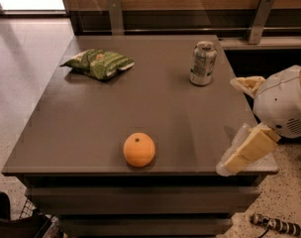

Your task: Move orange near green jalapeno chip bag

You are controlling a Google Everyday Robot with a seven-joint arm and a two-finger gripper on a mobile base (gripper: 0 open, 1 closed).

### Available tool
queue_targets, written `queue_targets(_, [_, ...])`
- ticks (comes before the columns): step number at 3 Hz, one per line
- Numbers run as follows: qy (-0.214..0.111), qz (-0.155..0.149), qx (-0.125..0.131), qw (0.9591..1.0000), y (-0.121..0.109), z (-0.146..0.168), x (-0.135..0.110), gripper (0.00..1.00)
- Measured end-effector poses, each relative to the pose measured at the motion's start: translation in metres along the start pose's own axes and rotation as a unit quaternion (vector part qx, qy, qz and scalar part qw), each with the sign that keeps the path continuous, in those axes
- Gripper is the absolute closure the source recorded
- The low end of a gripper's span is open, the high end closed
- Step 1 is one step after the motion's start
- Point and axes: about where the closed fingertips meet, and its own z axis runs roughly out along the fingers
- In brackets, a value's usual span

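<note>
Camera view shows one orange (139, 149), one green jalapeno chip bag (98, 63) and one silver can (203, 63), all on one table (81, 123). The orange sits low in the middle of the frame, close to the table's front edge, with its small dark stem spot facing up. The chip bag lies flat in the upper left, well apart from the orange. It is green with lighter stripes and a small orange-red mark. The can stands upright in the upper right, well apart from both. It has green marks on it, but the words are too small to read. One gripper (229, 124) comes in from the right side of the frame, over the table's right edge. Its two pale fingers (247, 152) are spread wide apart, and it has hold of nothing. The table top is flat and dark grey-brown. Behind it is a wood wall with two grey metal posts (259, 19). The floor is pale and shiny at the left and speckled at the lower right.
</note>
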Motion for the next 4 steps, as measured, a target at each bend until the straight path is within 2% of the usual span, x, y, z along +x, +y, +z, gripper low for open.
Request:
queue_targets(1, [-0.126, 0.004, -0.027, 0.9917, 0.019, 0.066, -0.025, 0.0])
queue_targets(2, [-0.198, 0.018, -0.058, 0.9784, 0.033, 0.091, -0.048, 0.0])
queue_targets(3, [-0.246, 0.035, -0.09, 0.9643, 0.051, 0.109, -0.057, 0.0])
queue_targets(4, [-0.287, 0.042, -0.111, 0.9505, 0.067, 0.13, -0.067, 0.0])
